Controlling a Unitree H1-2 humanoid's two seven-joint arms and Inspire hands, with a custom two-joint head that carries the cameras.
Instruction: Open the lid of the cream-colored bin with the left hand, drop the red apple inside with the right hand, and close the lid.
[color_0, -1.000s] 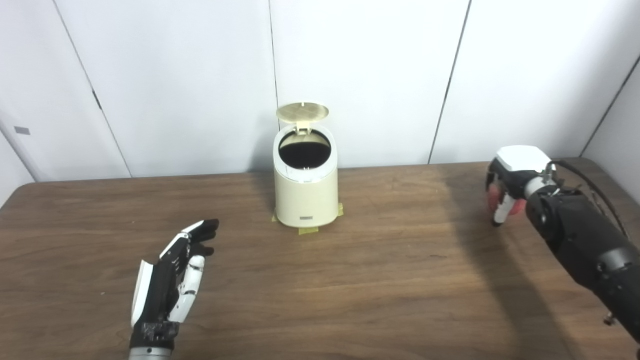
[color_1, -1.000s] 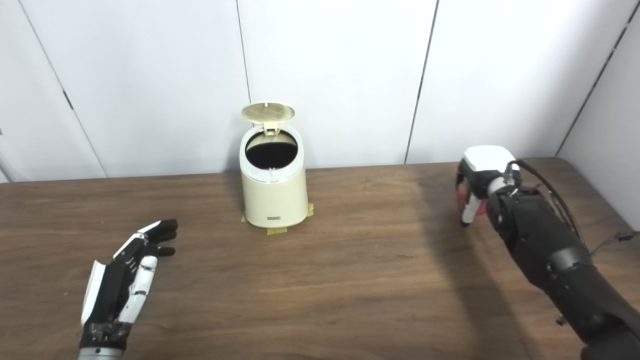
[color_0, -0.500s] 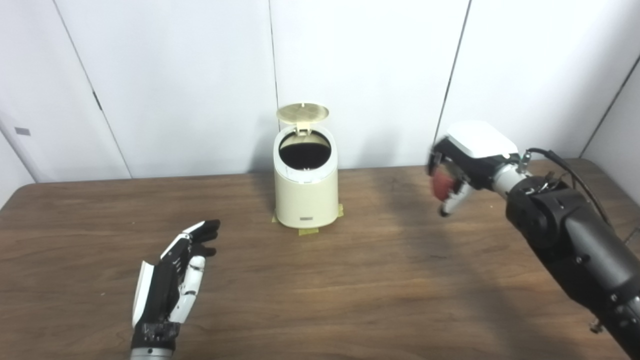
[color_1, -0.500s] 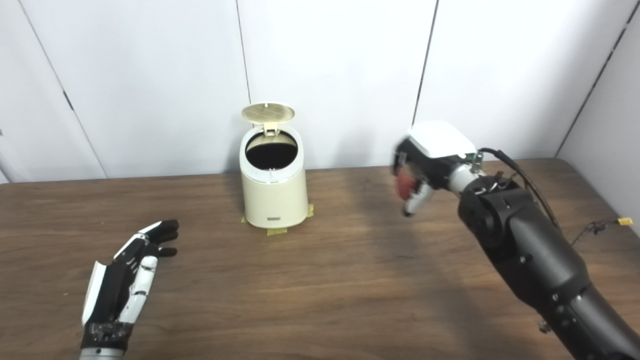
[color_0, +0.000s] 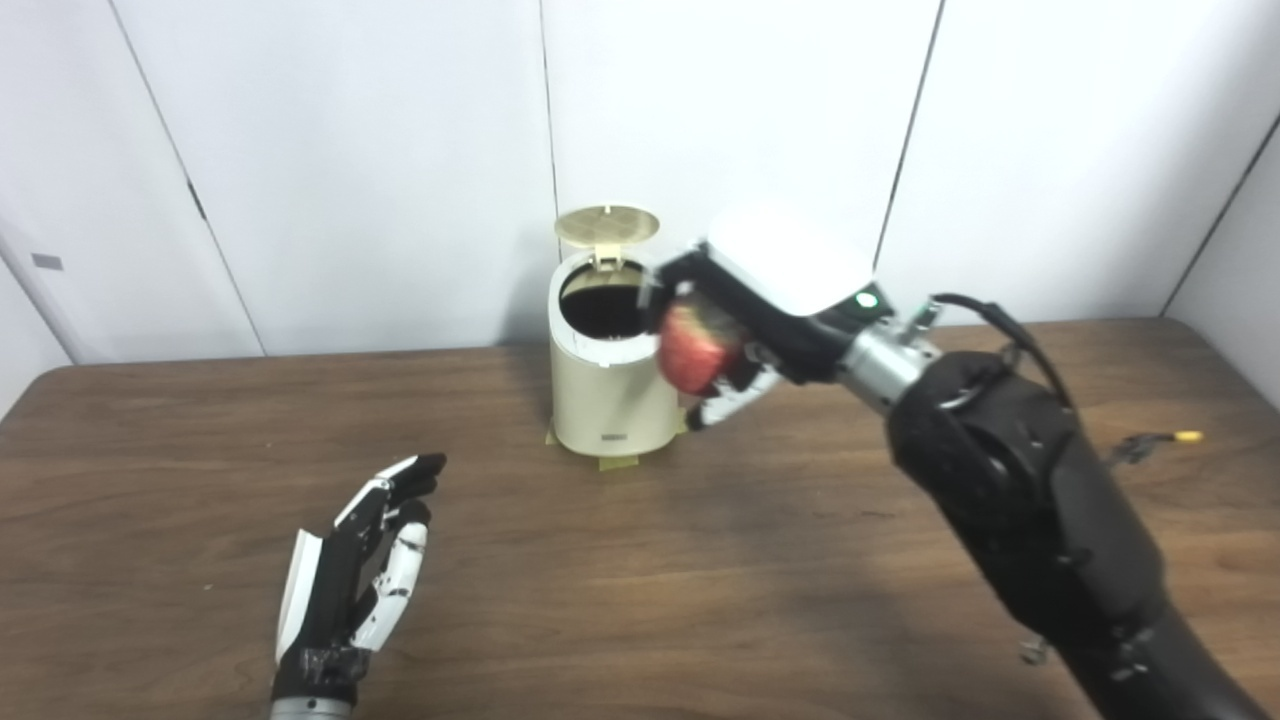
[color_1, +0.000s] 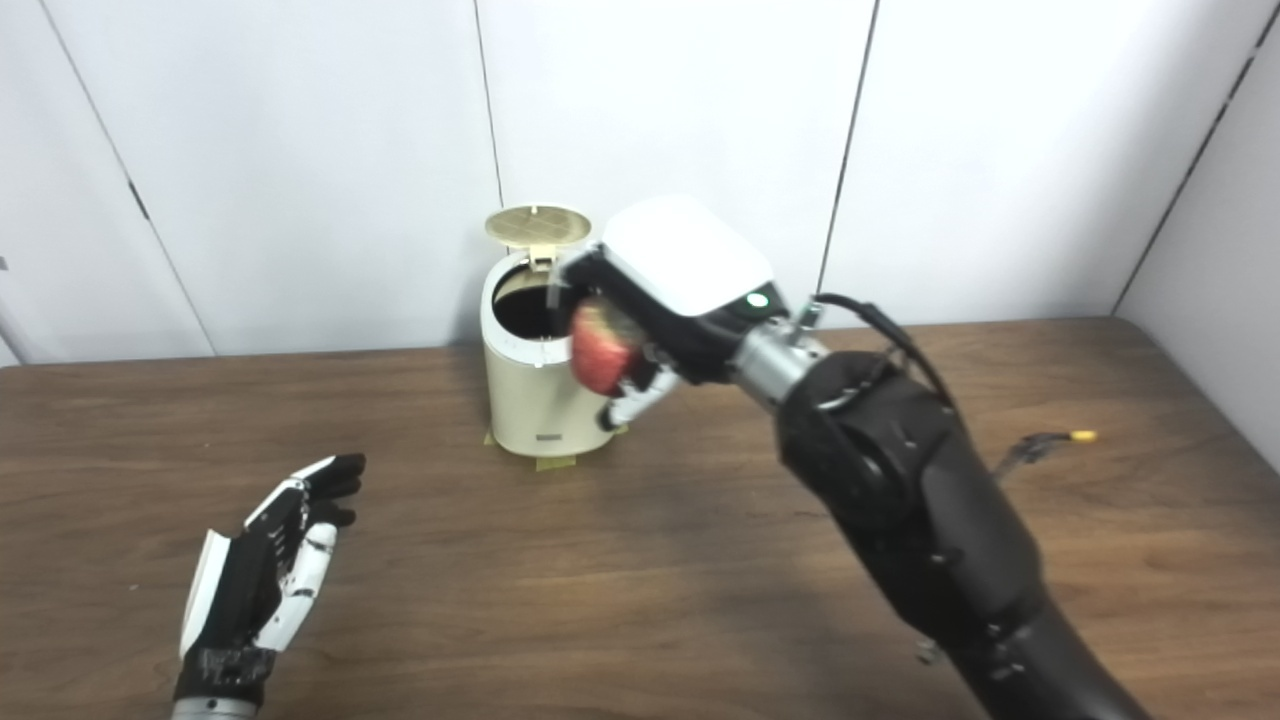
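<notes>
Left hand (color_0: 352, 575): low over the table (color_0: 700, 560), near the front-left edge, well apart from the bin. Fingers extended and slightly spread; it holds nothing.

Cream-colored bin (color_0: 610, 395): upright at the back centre of the table, with yellow tape tabs at its base. Judged a light, stiff plastic shell that a sideways knock could shift; the tape probably steadies it.

Lid (color_0: 607, 225): swung up behind the opening on a rear hinge, its inner face towards the cameras. The dark mouth is exposed. Judged thin and light; for closing, press on its top edge away from the hinge.

Red apple (color_0: 697, 345): carried in the air just to the right of the bin's rim, at about the height of the opening, not yet over the mouth. Judged firm, rounded, smooth-skinned and moderately heavy, so it could roll in a loose hold; a wrap around its widest part suits it.

Right hand (color_0: 735, 330): fingers curled around the apple from above and behind, thumb below. Grip appears closed and secure.

Step in hand: the lid stands open; the drop is not yet done.
</notes>
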